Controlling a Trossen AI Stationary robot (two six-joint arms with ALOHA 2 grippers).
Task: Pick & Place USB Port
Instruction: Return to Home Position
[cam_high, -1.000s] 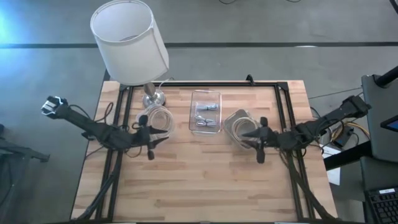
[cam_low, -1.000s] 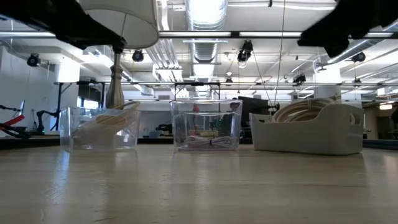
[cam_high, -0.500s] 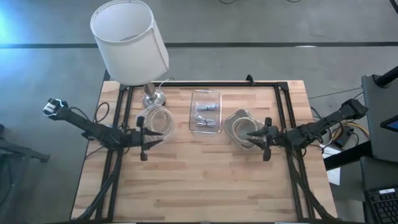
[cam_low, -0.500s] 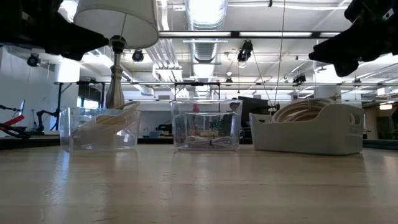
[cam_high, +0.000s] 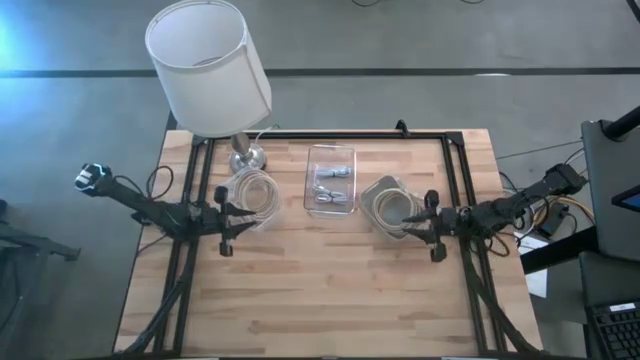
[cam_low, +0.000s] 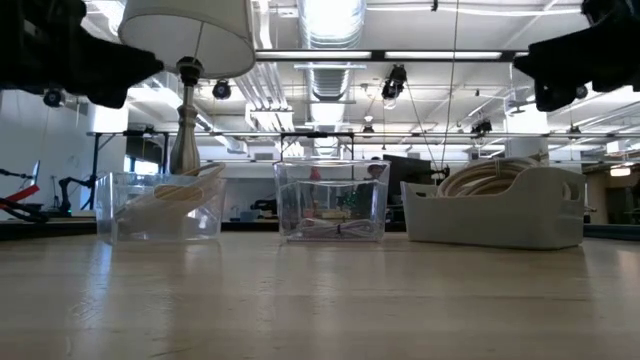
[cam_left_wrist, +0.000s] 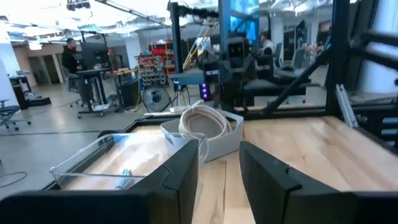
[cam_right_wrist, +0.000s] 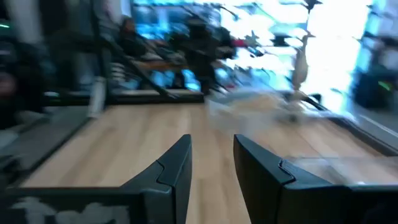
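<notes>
A clear bin (cam_high: 330, 180) at the table's middle holds small USB parts (cam_high: 332, 186), which also show on the bin's floor as USB parts (cam_low: 338, 228) in the low view. My left gripper (cam_high: 243, 216) hovers open by the near side of a clear container of coiled cable (cam_high: 255, 188), pointing toward the table's right. My right gripper (cam_high: 410, 219) hovers open at the near right side of a white basket of cable (cam_high: 388, 205), pointing left. Both are empty; the open fingers show around the left gripper (cam_left_wrist: 219, 149) and the right gripper (cam_right_wrist: 212, 146) in their wrist views.
A lamp with a white shade (cam_high: 208, 65) stands on its base (cam_high: 245, 155) at the far left, beside the cable container. A black frame (cam_high: 330, 133) runs along the table's far edge and sides. Bare wood (cam_high: 320, 290) lies across the near half.
Both arms have drawn back from the middle: the left gripper moved toward the table's left edge, the right gripper toward the right edge. The bins, the basket and the lamp have stayed where they were.
</notes>
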